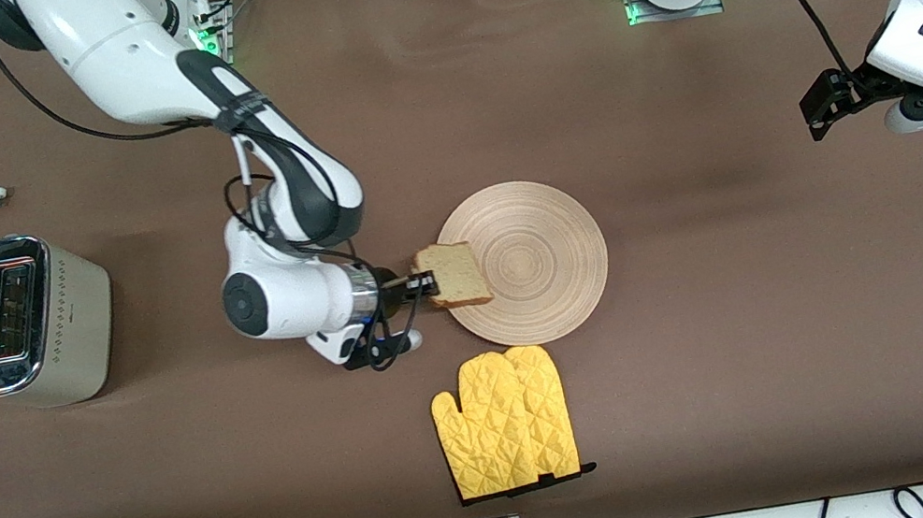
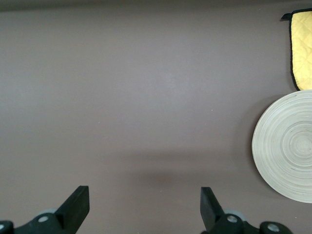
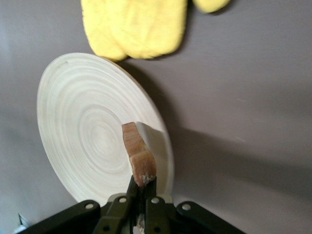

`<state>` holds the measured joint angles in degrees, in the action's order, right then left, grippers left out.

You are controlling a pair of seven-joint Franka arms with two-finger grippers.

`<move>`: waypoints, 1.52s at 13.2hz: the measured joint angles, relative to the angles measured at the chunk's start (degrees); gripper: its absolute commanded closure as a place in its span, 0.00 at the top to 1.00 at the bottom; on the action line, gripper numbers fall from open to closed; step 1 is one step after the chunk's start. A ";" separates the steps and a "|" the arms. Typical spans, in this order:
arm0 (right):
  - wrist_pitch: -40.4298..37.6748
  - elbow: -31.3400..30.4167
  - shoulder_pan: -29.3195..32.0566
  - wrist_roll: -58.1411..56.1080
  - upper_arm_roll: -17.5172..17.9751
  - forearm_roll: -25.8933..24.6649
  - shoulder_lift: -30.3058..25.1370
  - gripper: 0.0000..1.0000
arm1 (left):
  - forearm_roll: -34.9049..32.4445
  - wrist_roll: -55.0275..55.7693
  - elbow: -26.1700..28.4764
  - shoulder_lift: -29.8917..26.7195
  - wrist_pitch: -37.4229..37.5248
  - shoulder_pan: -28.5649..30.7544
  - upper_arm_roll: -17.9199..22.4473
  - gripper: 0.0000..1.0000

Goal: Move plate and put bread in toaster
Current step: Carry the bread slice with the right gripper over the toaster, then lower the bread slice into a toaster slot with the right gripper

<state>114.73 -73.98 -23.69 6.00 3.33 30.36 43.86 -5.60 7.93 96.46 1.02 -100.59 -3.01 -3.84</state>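
The bread (image 1: 453, 275), soft and crumbly so best pinched lightly by its crust edge, hangs over the plate (image 1: 538, 260) rim in the right gripper (image 1: 426, 283) jaws, while the left gripper (image 2: 145, 204) waits, jaws apart, over bare bench (image 1: 724, 346).

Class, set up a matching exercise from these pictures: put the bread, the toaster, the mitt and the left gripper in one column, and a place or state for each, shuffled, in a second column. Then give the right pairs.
Column one:
1. bread
2. toaster
3. mitt
4. left gripper

Column two:
A. open, over bare table
B. lies nearer the front camera than the plate
C. pinched by the right gripper over the plate's edge
D. stands at the right arm's end of the table, slots empty

Pairs: 1-C, 2-D, 3-B, 4-A
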 measured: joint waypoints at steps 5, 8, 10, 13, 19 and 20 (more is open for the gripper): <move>-26.97 3.71 1.48 -0.60 -16.85 -11.32 -9.45 0.00 | 0.01 0.00 0.00 0.00 0.00 0.08 0.09 1.00; -33.74 3.71 1.81 -3.31 -24.77 -19.64 -13.20 0.00 | 0.01 0.00 0.00 -0.01 0.00 0.10 0.11 1.00; -35.95 3.71 1.66 -6.47 -30.70 -22.74 -13.77 0.00 | 0.01 0.00 0.00 -0.01 0.00 0.10 0.12 1.00; -37.37 3.59 1.86 -13.79 -39.57 -25.68 -13.75 0.00 | 0.01 0.00 0.00 -0.01 0.00 0.11 0.14 1.00; -36.83 2.37 2.35 -16.61 -44.34 -31.89 -12.90 0.00 | 0.01 0.00 0.00 -0.01 0.00 0.11 0.15 1.00; -35.77 2.17 2.66 -16.61 -44.34 -31.95 -12.19 0.00 | 0.01 0.00 0.00 -0.01 0.00 0.11 0.15 1.00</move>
<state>78.96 -71.82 -21.03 -10.61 -41.01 -1.59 31.67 -5.59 7.93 96.45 1.02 -100.59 -2.89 -3.69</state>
